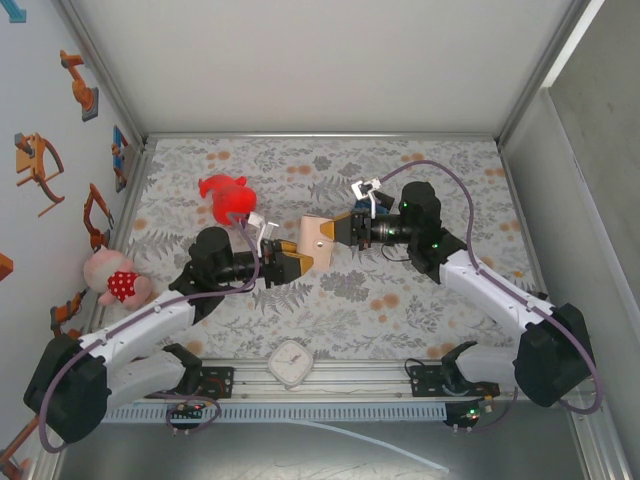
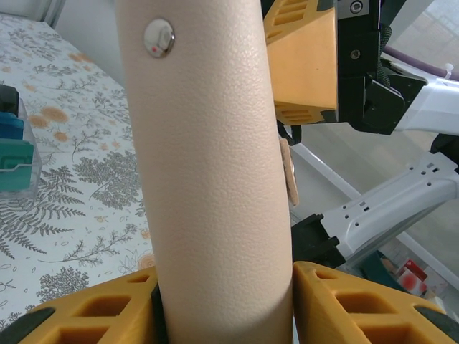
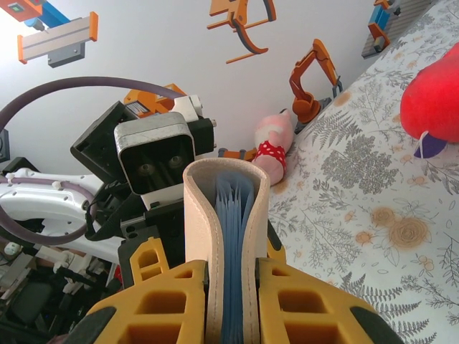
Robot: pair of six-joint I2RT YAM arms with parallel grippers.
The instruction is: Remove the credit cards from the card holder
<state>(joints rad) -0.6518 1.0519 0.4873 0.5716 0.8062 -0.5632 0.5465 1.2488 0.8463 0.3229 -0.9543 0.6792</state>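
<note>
Tan card holder (image 1: 318,233): held up off the floral counter (image 1: 400,320) between both arms, folded almost shut
Progress: seemingly no credit cards out yet; blue layers (image 3: 233,236) sit inside the fold, all pulling left to do
Left fingers (image 2: 344,301): part open around one end
Right fingers (image 3: 301,301): nearly closed, clamping the other end

Centre blocked: wallet (image 1: 318,237) between left gripper (image 1: 292,266) and right gripper (image 1: 338,230). Red toy (image 1: 225,196) just behind the left arm, pink plush (image 1: 115,281) by the left wall, clock (image 1: 292,362) at the front edge. Far strip and near-middle of mat (image 1: 370,320) open.
</note>
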